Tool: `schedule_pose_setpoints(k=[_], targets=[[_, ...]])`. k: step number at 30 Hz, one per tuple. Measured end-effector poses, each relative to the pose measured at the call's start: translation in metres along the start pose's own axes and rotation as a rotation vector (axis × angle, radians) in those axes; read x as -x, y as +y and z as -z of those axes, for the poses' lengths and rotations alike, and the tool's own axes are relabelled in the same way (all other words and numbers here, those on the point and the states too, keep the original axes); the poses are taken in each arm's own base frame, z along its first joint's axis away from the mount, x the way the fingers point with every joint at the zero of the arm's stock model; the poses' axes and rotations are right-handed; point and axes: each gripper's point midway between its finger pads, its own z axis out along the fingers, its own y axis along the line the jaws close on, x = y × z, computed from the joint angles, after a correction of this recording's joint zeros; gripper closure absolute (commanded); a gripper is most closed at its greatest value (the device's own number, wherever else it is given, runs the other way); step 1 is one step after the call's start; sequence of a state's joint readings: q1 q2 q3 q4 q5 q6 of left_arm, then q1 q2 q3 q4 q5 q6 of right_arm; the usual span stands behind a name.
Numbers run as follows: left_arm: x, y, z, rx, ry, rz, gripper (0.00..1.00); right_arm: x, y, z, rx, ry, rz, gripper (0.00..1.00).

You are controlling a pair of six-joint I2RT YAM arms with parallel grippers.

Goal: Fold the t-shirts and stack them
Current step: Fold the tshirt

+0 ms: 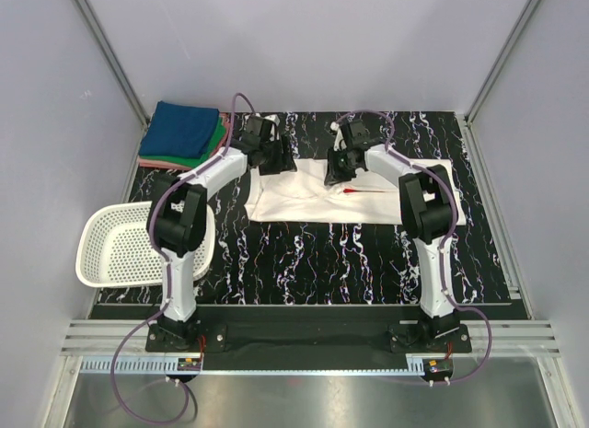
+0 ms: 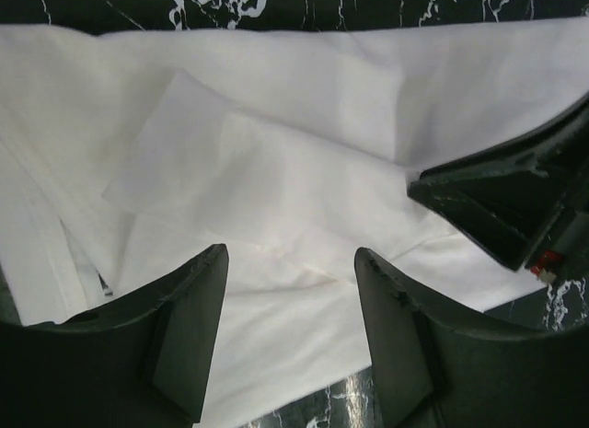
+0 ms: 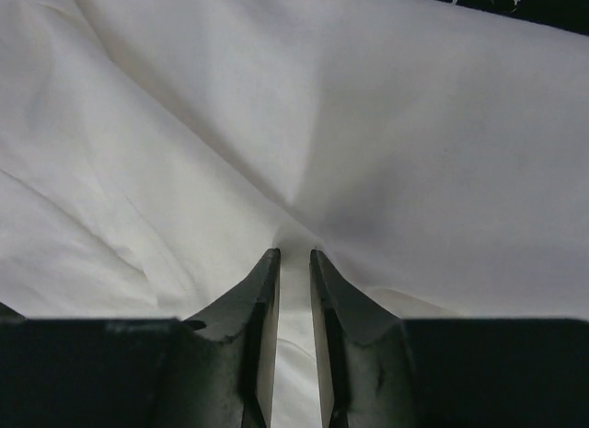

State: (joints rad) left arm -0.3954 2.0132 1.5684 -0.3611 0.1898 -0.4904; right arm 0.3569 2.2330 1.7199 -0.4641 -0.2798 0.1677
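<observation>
2 white arms [image 1: 180, 276], black joints [image 1: 179, 221], purple cables [image 1: 242, 96], dark wedge-shaped claw fingers [image 2: 184, 341].

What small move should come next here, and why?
Probably the left hand should lower and close on the white t-shirt: it hangs open above the cloth, while the right hand is opening at it, so both could grip it and then lift together.

There was one basket [image 1: 110, 248]. To the right of the basket lay one white shirt [image 1: 313, 202]. Behind the basket was one pile of three folded shirts [image 1: 184, 129]: one blue, one green, one pink. Two robot arms, the left arm [image 1: 184, 221] and the right arm [image 1: 425, 207], stood also to its right.
</observation>
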Motion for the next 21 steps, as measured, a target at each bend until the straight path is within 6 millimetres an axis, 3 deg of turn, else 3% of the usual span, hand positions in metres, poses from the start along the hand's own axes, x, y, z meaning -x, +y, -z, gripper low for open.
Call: schedule_pose_setpoints(k=[4,10,17,21], targets=[[0.002,0.009,-0.020,0.030,0.020,0.010,0.38,0.000,-0.001,-0.002,-0.003,-0.006,-0.010,0.58],[0.004,0.031,-0.016,0.069,0.037,0.056,0.37,0.013,0.001,0.009,-0.042,-0.051,-0.109,0.45],[0.015,0.052,-0.011,0.079,0.025,0.095,0.37,0.013,0.019,0.045,-0.045,-0.098,-0.413,0.48],[0.013,0.046,-0.011,0.043,0.043,0.091,0.39,-0.008,0.019,0.041,-0.051,-0.063,-0.575,0.50]])
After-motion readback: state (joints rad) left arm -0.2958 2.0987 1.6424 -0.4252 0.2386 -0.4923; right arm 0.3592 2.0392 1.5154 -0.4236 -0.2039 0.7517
